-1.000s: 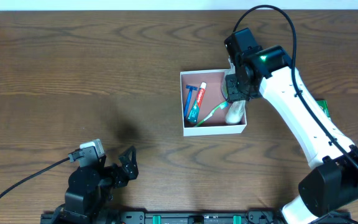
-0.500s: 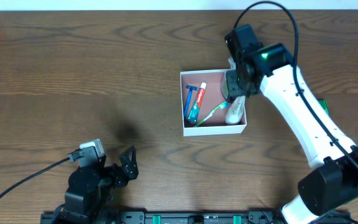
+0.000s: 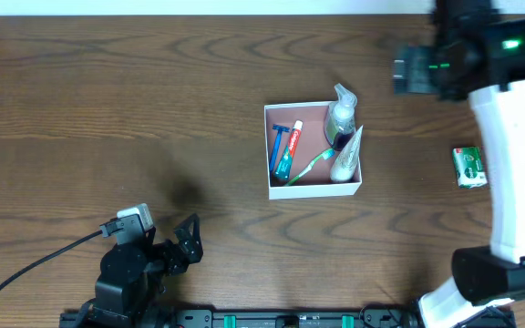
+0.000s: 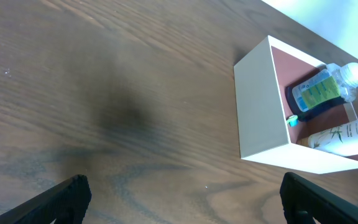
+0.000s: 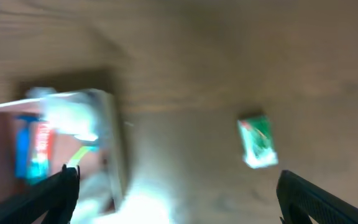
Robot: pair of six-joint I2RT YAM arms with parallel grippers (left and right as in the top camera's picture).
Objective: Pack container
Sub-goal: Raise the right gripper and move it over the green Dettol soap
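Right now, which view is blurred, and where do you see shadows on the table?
Right wrist view: heavy motion blur, the container and the small green packet are smeared. Left wrist view: sharp, with a soft dark shadow on the wooden table left of the container. Overhead view: table things sharp, only the top of the right arm slightly blurred.

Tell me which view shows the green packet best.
Overhead: the green packet lies sharp and whole, right of the container. The right wrist view shows the green packet too, but blurred by motion. The left wrist view misses it entirely.
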